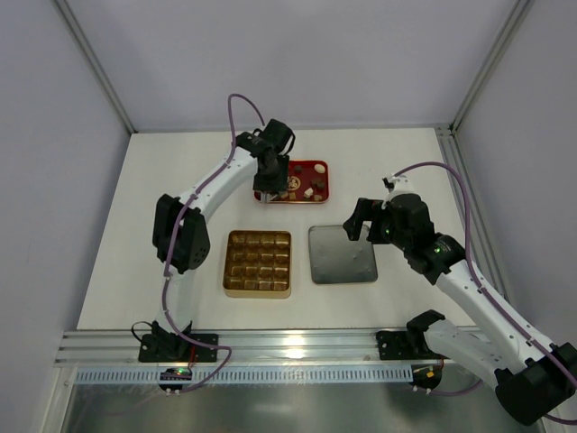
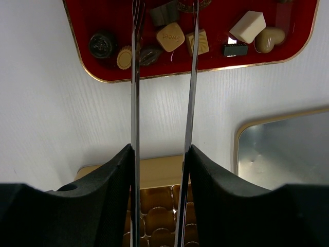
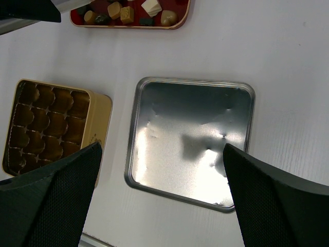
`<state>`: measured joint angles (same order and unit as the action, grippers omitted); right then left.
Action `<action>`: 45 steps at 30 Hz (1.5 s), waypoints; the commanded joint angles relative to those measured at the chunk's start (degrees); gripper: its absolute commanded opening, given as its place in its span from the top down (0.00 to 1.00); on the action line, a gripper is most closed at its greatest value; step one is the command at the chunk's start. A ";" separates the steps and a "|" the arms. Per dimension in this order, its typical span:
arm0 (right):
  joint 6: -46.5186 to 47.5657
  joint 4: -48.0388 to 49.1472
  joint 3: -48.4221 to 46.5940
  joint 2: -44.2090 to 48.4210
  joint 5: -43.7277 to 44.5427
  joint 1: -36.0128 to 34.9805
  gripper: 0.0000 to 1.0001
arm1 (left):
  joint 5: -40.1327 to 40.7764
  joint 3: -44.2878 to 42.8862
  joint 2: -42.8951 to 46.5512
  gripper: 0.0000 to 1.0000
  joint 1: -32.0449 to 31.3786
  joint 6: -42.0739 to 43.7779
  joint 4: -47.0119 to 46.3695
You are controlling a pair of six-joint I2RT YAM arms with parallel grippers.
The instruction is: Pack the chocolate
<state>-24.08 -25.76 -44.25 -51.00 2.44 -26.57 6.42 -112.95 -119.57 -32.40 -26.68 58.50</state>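
Several chocolate pieces (image 2: pixel 170 37) below left gripper (image 2: pixel 165 10) fingers

The chocolate (image 2: pixel 170 37) is just a bunch of little loose pieces sitting on the red tray (image 2: pixel 113 15): a tan square with lettering stamped on top, a cream-white block (image 2: pixel 248 27) lying tilted, a dark round one (image 2: pixel 102 45), and a few more browns bunched close together.
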 commanded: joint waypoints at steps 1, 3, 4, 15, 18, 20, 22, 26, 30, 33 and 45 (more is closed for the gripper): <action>0.52 0.89 -1.19 0.47 0.73 -0.24 0.00 | 0.79 -2.45 -0.14 0.54 -0.29 -0.31 -0.67; 0.43 0.89 -1.02 0.55 0.81 -0.24 0.00 | 0.79 -2.80 -0.23 0.55 -0.29 -0.31 -0.32; 0.43 0.89 -1.01 0.73 0.81 -0.24 0.00 | 0.79 -2.98 -0.23 0.56 -0.29 -0.22 -0.14; -0.09 0.97 -0.66 0.64 0.64 -0.15 0.00 | 1.23 -3.42 0.04 0.58 -0.29 -0.04 0.65; -0.09 0.97 -0.58 0.64 0.64 -0.24 0.00 | 1.49 -3.42 0.21 0.57 -0.29 -0.04 1.09; -0.09 1.15 -0.31 0.82 0.55 -0.24 0.00 | 1.76 -3.33 0.13 0.57 -0.21 -0.13 1.26; -0.27 1.50 -0.14 0.73 0.55 -0.24 0.00 | 1.76 -3.33 0.21 0.56 -0.29 -0.13 1.44; -0.45 1.50 0.04 0.82 0.46 -0.24 0.00 | 1.50 -3.25 0.13 0.56 -0.38 -0.31 1.53; -0.36 1.50 0.13 0.91 0.55 -0.24 0.00 | 1.50 -3.16 0.21 0.56 -0.47 -0.39 1.79; -0.45 1.68 0.30 0.73 0.38 -0.24 0.00 | 1.50 -2.89 0.39 0.57 -0.56 -0.31 1.88; -0.62 1.94 0.65 0.64 0.29 -0.15 0.00 | 1.85 -3.16 0.13 0.63 -0.73 -0.04 1.79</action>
<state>-24.21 -25.52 -43.46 -50.98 2.42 -26.57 7.18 -114.08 -120.07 -32.67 -26.65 60.05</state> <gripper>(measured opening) 0.996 0.382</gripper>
